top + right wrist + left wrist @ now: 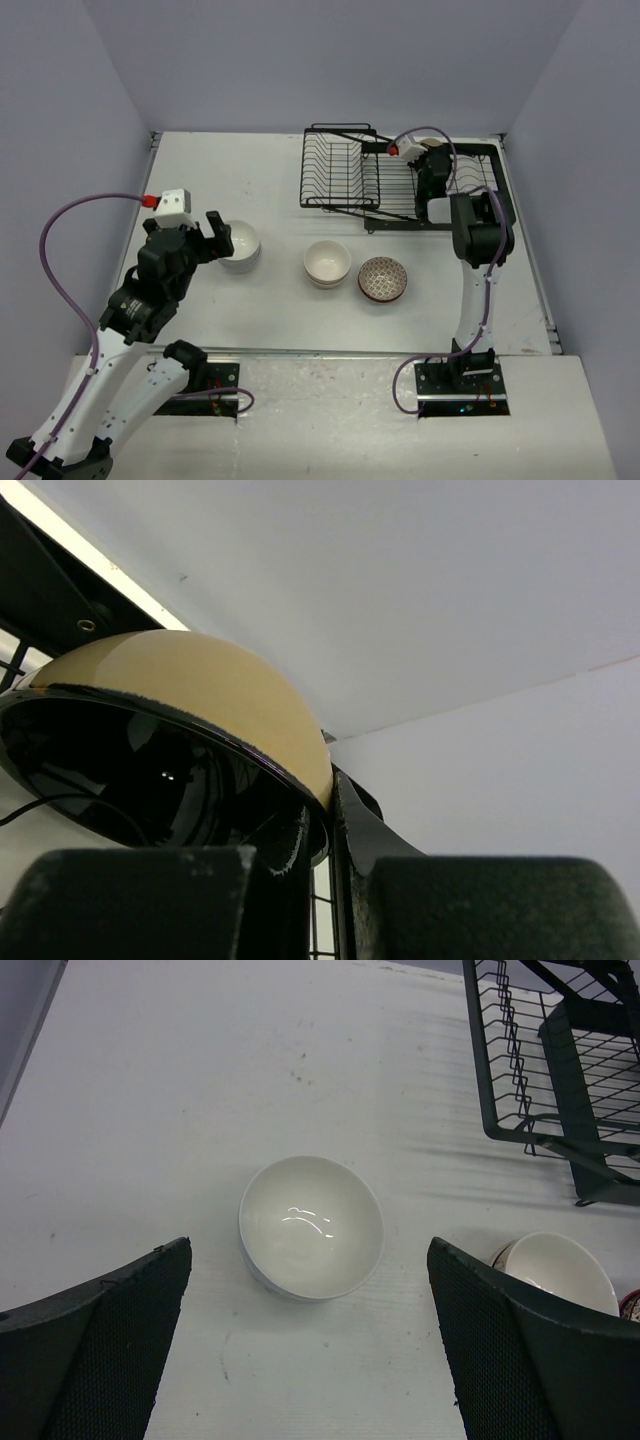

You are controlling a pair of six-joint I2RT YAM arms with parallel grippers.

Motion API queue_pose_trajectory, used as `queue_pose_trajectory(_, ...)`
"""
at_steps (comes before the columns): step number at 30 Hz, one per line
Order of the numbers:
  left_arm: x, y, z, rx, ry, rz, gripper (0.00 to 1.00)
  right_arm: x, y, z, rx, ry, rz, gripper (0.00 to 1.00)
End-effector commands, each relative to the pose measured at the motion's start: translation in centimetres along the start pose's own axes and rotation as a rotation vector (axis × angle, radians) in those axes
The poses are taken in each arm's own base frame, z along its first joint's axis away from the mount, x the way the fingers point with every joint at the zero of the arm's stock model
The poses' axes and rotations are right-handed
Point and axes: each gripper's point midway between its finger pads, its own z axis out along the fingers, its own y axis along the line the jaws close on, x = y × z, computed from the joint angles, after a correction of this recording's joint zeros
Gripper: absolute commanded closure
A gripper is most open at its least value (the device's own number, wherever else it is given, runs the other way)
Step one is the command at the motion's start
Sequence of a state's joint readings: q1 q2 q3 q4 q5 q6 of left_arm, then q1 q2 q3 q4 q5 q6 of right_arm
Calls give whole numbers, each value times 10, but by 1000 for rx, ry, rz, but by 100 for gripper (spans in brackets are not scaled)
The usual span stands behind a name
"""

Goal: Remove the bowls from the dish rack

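Observation:
The black wire dish rack (345,180) stands at the back of the table. My right gripper (433,160) is over its flat tray and is shut on the rim of a bowl that is tan outside and black inside (200,685); the jaws pinch the rim (330,825), with one finger inside the bowl. My left gripper (207,238) is open and empty, just short of a white bowl (240,247) on the table. In the left wrist view this bowl (311,1226) lies ahead of the gap between the fingers (110,1345).
A cream bowl stack (327,263) and a reddish-brown patterned bowl (384,279) sit mid-table in front of the rack. The cream bowl (560,1270) and a rack corner (560,1080) show at the right of the left wrist view. Grey walls enclose the table.

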State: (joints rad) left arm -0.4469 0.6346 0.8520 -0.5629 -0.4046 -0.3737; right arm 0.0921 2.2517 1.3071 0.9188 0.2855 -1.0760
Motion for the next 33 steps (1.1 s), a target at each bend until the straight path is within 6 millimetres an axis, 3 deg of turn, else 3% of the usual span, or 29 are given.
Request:
queue_pose_trajectory(1,-7,-2,2,9,-35,4,0,-12,-37,-6,212,-56,46,100)
queue_pose_trajectory(10,-4,-2,4,1,-27,8,0,-23,-52,-19,366,-150,21,100)
queue_pose_trajectory(15,-3,-2,5,-1,-24,9,0,-33,-92,-31,536,-179,77,100)
queue_pose_trajectory(19,-3,-1,5,-6,-25,7,0,-34,-111,-36,607,-169,120,100)
queue_pose_trajectory(27,-4,-1,5,-6,-25,7,0,-22,-142,-38,721,-94,323,100)
queue_pose_trajectory(32,-3,-1,6,-6,-25,7,0,-15,-138,-33,664,-59,467,100)
queue_pose_trajectory(33,-3,-1,6,-5,-22,8,0,-19,-145,-35,664,-67,483,100)
